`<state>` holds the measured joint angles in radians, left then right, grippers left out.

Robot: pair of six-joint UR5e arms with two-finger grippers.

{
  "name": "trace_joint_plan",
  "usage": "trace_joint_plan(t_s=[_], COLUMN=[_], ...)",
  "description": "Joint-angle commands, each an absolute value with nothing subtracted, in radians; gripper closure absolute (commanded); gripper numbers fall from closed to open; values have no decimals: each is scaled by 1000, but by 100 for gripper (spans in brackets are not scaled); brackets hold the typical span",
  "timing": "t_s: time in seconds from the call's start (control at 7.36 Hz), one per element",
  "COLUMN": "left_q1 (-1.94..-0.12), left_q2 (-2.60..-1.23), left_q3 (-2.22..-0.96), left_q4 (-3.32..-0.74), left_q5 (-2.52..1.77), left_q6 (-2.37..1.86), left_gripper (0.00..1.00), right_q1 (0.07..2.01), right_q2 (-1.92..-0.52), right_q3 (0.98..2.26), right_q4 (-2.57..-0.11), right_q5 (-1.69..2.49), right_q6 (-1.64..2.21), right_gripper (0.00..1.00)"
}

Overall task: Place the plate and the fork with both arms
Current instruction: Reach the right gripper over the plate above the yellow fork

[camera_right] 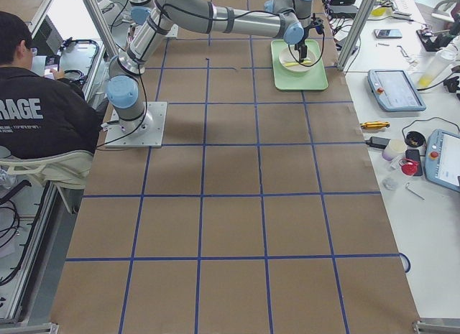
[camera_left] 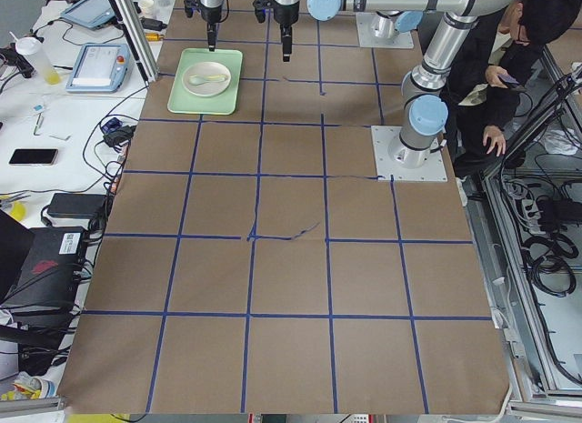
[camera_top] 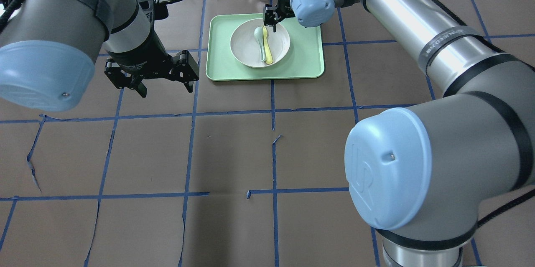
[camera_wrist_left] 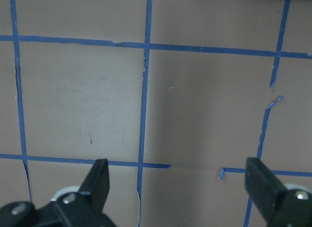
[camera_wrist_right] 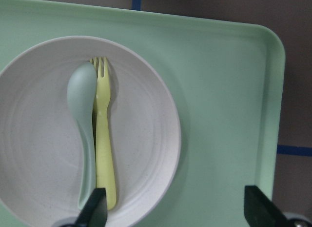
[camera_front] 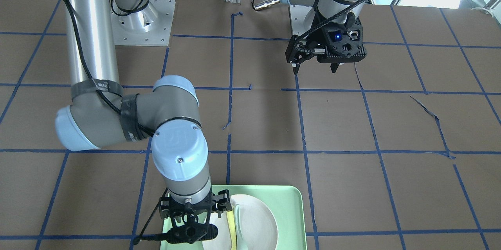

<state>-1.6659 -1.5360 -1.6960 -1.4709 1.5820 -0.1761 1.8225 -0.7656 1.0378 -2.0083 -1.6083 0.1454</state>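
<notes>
The off-white plate (camera_top: 244, 45) sits in a mint-green tray (camera_top: 305, 58) at the table's far side. The yellow fork (camera_top: 268, 52) lies in the plate next to a pale green spoon (camera_top: 258, 35). My right gripper (camera_top: 271, 24) hovers over the plate's far rim, open and empty. In the right wrist view its left fingertip (camera_wrist_right: 95, 207) is above the handle ends of the fork (camera_wrist_right: 104, 139) and its other fingertip is above the tray (camera_wrist_right: 219, 90). My left gripper (camera_top: 166, 89) is open and empty over bare table to the left of the tray.
The brown table carries a grid of blue tape (camera_top: 273, 112). The left wrist view shows only table and tape below the left gripper (camera_wrist_left: 180, 183). A seated operator (camera_right: 43, 97) is beside the robot's base. Tablets and cables (camera_left: 95, 64) lie beyond the tray.
</notes>
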Motion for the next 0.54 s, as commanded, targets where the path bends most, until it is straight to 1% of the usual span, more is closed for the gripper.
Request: trace_joint_plan(t_s=[0.0, 0.14, 0.41], left_q1=[-1666, -1666, -1666], left_q2=[-1546, -1545, -1542], left_q3=[-1698, -1698, -1698], left_q4=[-1467, -1465, -1465], left_q5=[1586, 1591, 1592], left_q6=[-173, -173, -172], left_gripper=[0, 0, 0], right_q1=[1851, 1853, 1853], right_q2=[-701, -693, -673], right_q3=[1006, 1006, 1008], right_q4=[-2043, -2049, -2072], right_q5=[-1609, -1603, -1600], right_q6=[201, 204, 204], right_gripper=[34, 47, 47])
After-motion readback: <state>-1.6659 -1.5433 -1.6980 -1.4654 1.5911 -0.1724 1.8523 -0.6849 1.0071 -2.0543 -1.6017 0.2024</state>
